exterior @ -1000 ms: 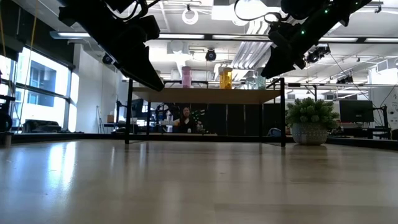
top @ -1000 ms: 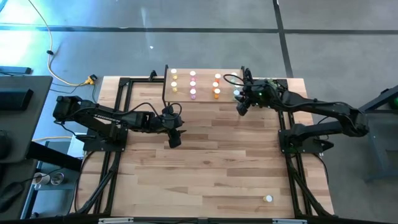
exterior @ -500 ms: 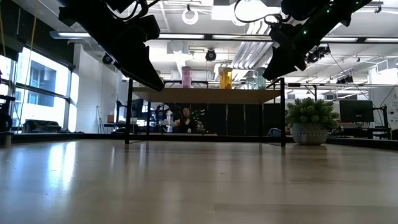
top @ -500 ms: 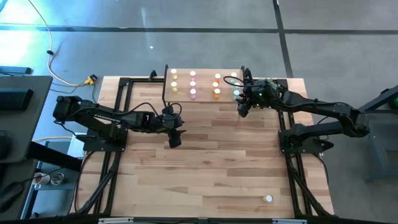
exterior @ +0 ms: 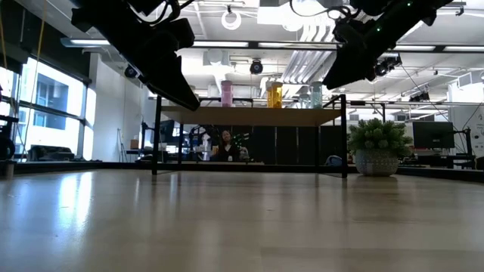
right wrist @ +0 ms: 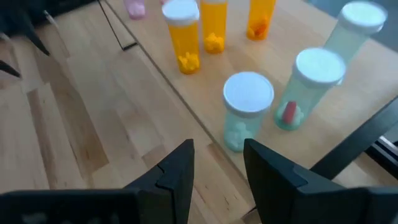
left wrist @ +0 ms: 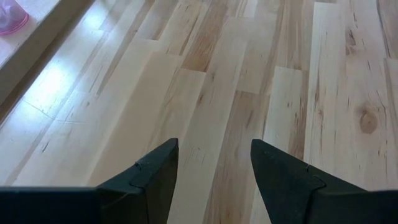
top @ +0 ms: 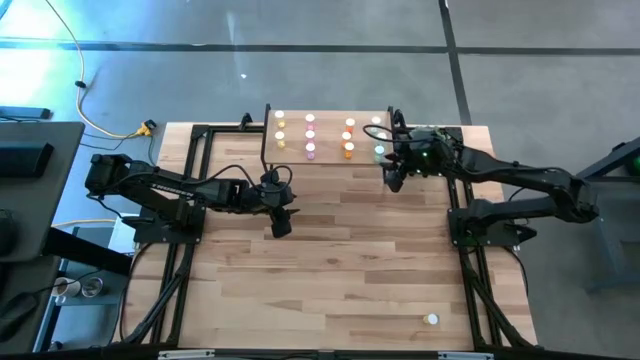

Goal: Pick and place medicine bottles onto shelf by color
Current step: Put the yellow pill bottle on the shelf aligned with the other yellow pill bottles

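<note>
Left arm: reaches in from the table's [top: 330, 260] left edge toward the middle. Left gripper [top: 281, 226] hangs above bare boards, short of the shelf [top: 328, 139]; fingers about half open, nothing between them.

Shelf: at the table's far edge, centre. The high view shows only white caps and slivers of colour, so bottle bodies are hard to read there.

Medicine bottles on shelf, left to right: yellow column [top: 280, 126], pink column [top: 310, 136], orange column [top: 348, 138], green group [top: 379, 141] at the right end, partly covered by the right arm. The right wrist view shows 3 green bottles [right wrist: 247, 109] upright, orange ones [right wrist: 182, 34] beyond, and a pink one cut off at the frame edge.

Right arm: extends from the table's right edge toward the far edge. Right gripper [top: 393, 181] is just in front of the shelf's right end; fingers narrowly apart, empty.

1 stray bottle [top: 431, 320]: near the table's near right corner, colour unclear.
</note>
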Motion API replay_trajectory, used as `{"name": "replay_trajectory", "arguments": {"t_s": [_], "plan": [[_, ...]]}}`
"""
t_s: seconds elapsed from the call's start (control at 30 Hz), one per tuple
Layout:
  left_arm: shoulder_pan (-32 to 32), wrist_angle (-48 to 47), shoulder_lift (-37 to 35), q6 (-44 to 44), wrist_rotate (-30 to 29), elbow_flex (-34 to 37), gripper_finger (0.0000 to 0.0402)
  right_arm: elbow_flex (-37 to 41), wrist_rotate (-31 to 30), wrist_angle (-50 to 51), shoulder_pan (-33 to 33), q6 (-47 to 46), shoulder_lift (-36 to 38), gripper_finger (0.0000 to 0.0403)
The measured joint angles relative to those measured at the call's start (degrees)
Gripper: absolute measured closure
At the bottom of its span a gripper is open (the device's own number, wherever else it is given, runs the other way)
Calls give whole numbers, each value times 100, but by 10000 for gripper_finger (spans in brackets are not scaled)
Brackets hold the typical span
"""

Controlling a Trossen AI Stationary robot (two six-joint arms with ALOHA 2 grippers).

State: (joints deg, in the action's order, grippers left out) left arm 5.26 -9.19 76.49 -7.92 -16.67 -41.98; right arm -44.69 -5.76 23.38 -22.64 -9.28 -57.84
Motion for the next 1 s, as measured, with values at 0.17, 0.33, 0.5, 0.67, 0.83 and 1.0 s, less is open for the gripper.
{"name": "replay_trajectory", "arguments": {"t_s": [0.17, 0.33, 0.5, 0.67, 0.83, 1.0], "plan": [[0, 0, 0, 0, 0, 0, 209, 0, -4, 86, 140, -125, 297, 272], [0, 0, 0, 0, 0, 0, 209, 0, 164, 202, 441, -528, 508, 272], [0, 0, 0, 0, 0, 0, 209, 0, 704, 481, 941, -1331, 557, 272], [-23, 0, 0, -15, 0, 0, 209, 18, 754, 866, 1707, -2117, 555, 272], [-82, 0, 0, -72, 0, 0, 209, 86, 373, 1053, 2592, -2907, 533, 272], [-163, 0, 0, -230, 1, 0, 209, 160, -235, 1287, 3569, -3624, 533, 272]]}}
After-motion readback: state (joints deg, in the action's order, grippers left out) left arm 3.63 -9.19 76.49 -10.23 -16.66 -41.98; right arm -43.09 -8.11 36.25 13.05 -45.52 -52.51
